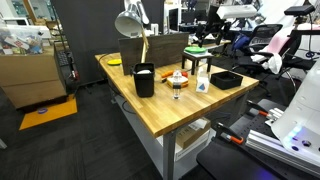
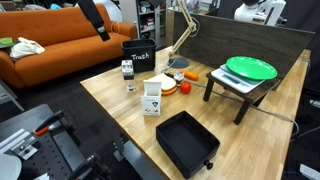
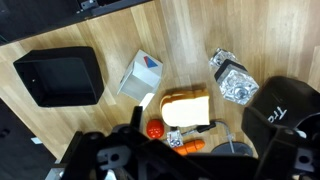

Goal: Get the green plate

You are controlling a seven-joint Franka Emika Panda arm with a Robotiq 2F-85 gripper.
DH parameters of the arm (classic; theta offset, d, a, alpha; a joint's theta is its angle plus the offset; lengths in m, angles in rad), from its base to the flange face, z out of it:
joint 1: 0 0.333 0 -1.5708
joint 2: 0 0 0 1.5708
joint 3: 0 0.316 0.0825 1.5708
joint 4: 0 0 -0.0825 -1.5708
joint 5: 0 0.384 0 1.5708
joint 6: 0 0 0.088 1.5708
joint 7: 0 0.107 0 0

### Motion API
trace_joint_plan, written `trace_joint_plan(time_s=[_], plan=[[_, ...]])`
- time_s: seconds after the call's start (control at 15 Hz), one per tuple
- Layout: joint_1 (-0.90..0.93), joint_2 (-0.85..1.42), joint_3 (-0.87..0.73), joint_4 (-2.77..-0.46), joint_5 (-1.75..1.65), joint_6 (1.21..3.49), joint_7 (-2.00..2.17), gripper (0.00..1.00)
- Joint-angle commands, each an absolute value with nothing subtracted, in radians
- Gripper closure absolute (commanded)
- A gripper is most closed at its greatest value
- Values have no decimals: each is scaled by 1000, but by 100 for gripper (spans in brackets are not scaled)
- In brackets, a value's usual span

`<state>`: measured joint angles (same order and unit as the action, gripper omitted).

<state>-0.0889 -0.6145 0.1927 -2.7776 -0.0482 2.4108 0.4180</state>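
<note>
Green plate (image 2: 250, 68) atop small stand (image 2: 233, 83) (black tray (image 2: 187, 142) well apart).

One green plate (image 2: 250, 68), one black tray (image 2: 187, 142), one black bin (image 2: 138, 57), one white carton (image 2: 152, 98), one desk lamp (image 1: 128, 24), one glass jar (image 3: 232, 80), one red tomato (image 3: 155, 130) just beyond the jaws, with perhaps an orange piece beside it, partly hidden

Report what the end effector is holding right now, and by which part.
Nothing is held. The end effector hangs open over the table, nothing between its fingers; the green plate sits apart on a small stand.
</note>
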Motion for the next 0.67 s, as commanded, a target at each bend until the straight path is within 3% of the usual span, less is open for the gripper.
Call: trace_joint_plan(time_s=[0.0,0.6], plan=[[-103,-609,191,-2773,-74,2421,420,0],[-268,-565,57,-2659,-218,2493,329,0]])
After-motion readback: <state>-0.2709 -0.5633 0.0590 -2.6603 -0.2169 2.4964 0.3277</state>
